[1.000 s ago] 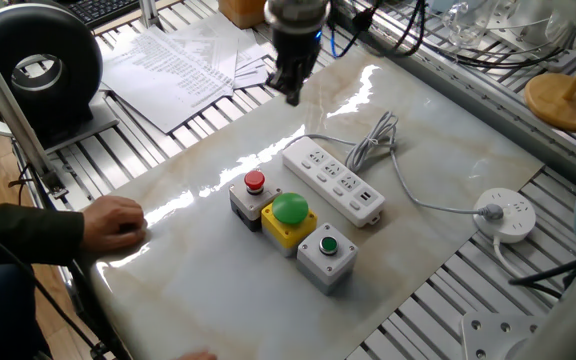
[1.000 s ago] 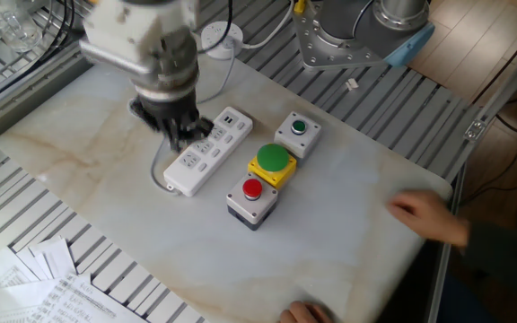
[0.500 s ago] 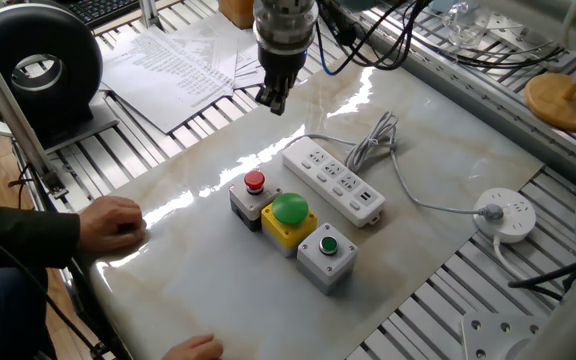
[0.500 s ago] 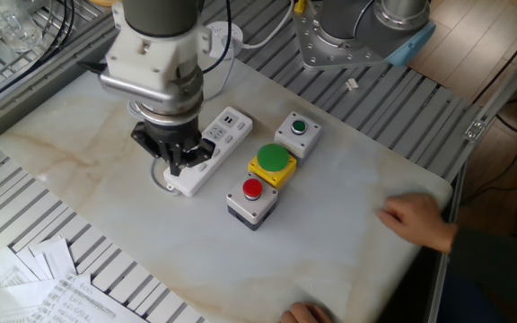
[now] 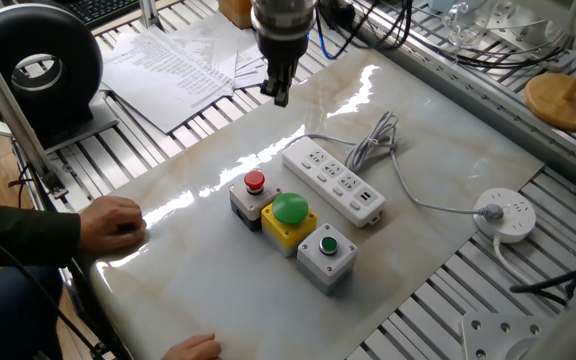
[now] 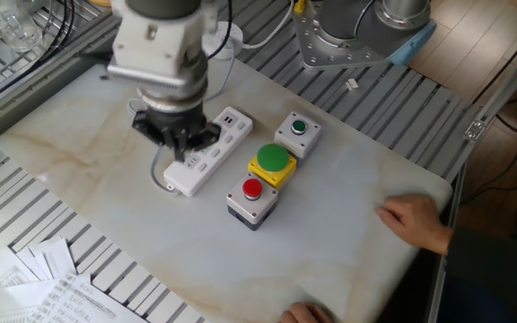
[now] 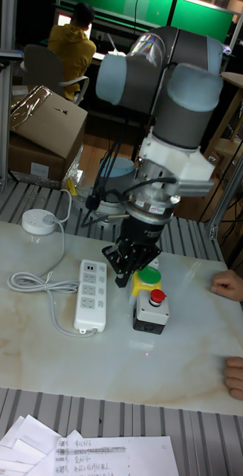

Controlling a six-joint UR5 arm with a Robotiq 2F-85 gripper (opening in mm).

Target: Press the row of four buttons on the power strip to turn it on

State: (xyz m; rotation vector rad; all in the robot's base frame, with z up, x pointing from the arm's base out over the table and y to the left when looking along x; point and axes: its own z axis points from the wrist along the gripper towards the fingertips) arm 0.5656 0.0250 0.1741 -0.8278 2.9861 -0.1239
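The white power strip (image 5: 334, 181) lies flat on the marble table, its cord (image 5: 380, 140) coiled at the far side. The four buttons (image 5: 340, 173) are tiny white marks along its face, but distinct. My gripper (image 5: 278, 95) hangs in the air clear of the strip, pointing down. In the other fixed view the gripper (image 6: 182, 150) hides the middle of the power strip (image 6: 212, 154). In the tall fixed view the gripper (image 7: 123, 277) sits just right of the power strip (image 7: 91, 295). No view shows a gap or contact at the fingertips.
Three button boxes stand in a row beside the strip: red (image 5: 254, 183), large green (image 5: 290, 209), small green (image 5: 328, 246). A round socket puck (image 5: 509, 216) lies at the right edge. A person's hand (image 5: 113, 222) rests on the table's left; papers (image 5: 183, 70) lie beyond.
The gripper shifted only slightly and is at about the same height. The person's hands shifted a little at the table edge.
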